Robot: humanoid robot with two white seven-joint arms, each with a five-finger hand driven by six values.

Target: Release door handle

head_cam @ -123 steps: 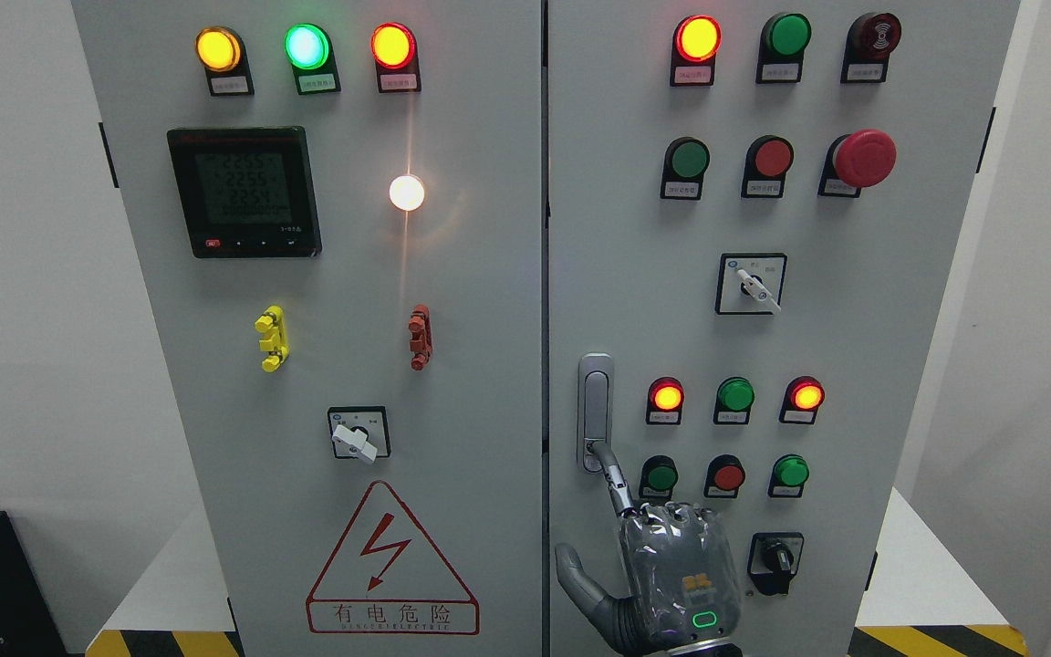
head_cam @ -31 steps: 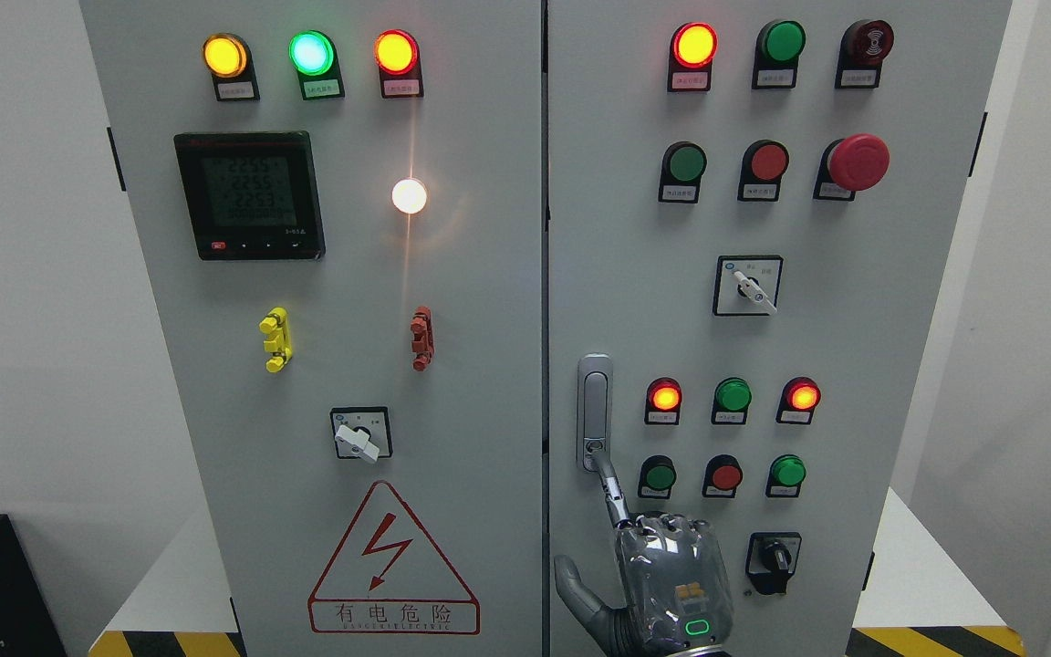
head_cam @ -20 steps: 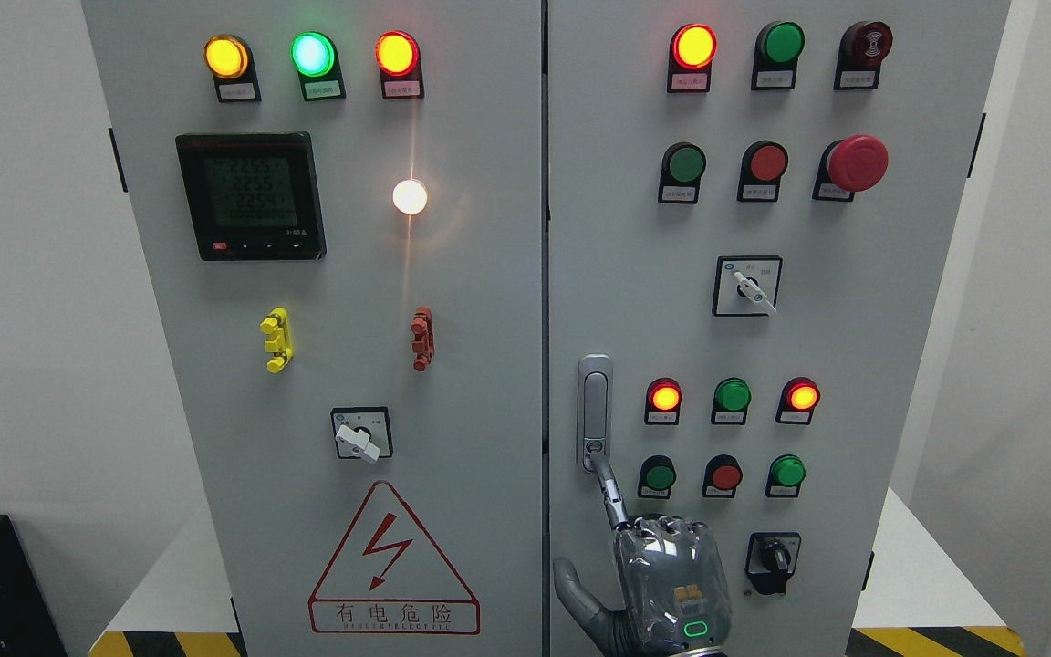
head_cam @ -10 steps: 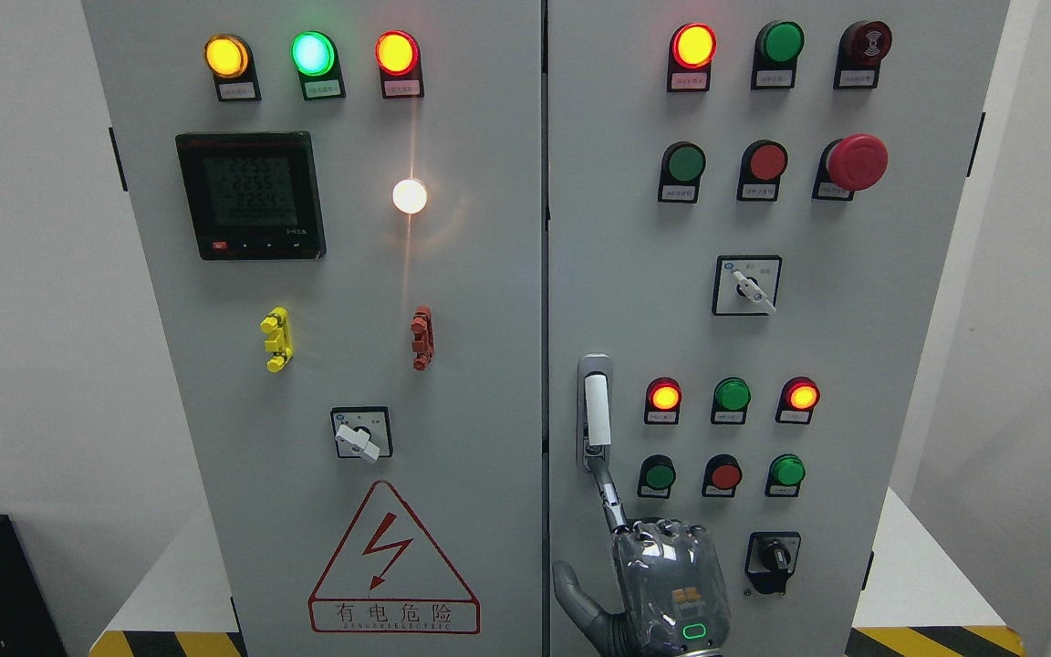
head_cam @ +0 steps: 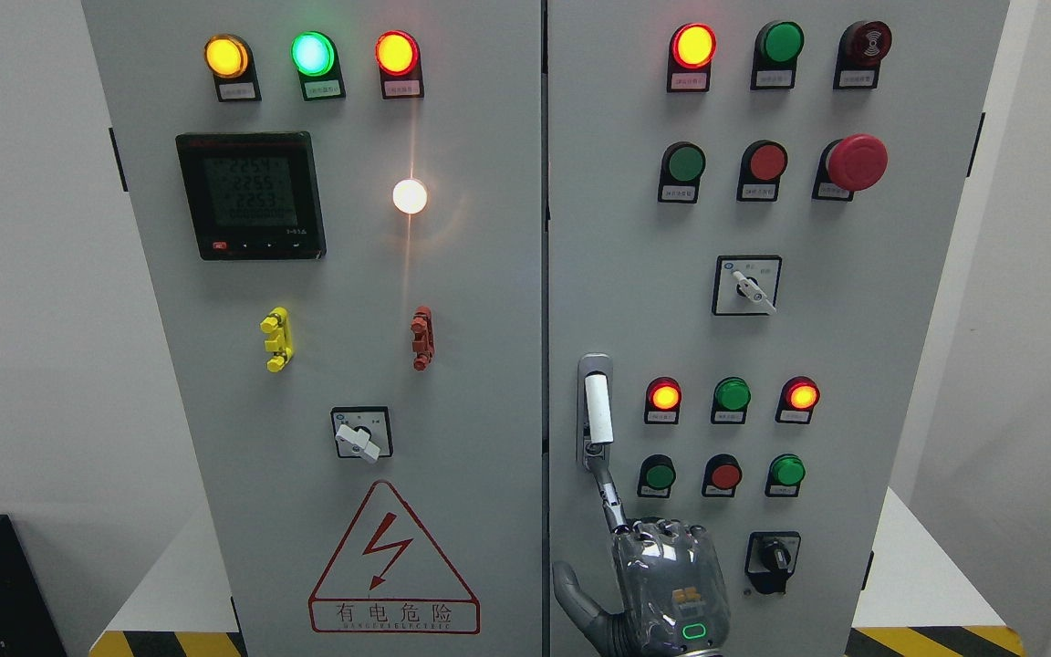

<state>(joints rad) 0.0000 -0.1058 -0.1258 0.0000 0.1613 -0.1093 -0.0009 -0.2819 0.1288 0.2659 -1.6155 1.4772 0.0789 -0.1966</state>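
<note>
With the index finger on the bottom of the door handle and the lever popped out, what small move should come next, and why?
Probably draw the right hand straight back and down, off the door handle. Its index fingertip touches the handle's lower end, and the white lever already stands proud, so the press looks done.

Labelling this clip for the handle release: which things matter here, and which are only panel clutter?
Matter: silver vertical door handle; grey robot hand, index finger at the handle's lower end.
Clutter: red mushroom stop button; black digital meter; yellow clip.
</note>
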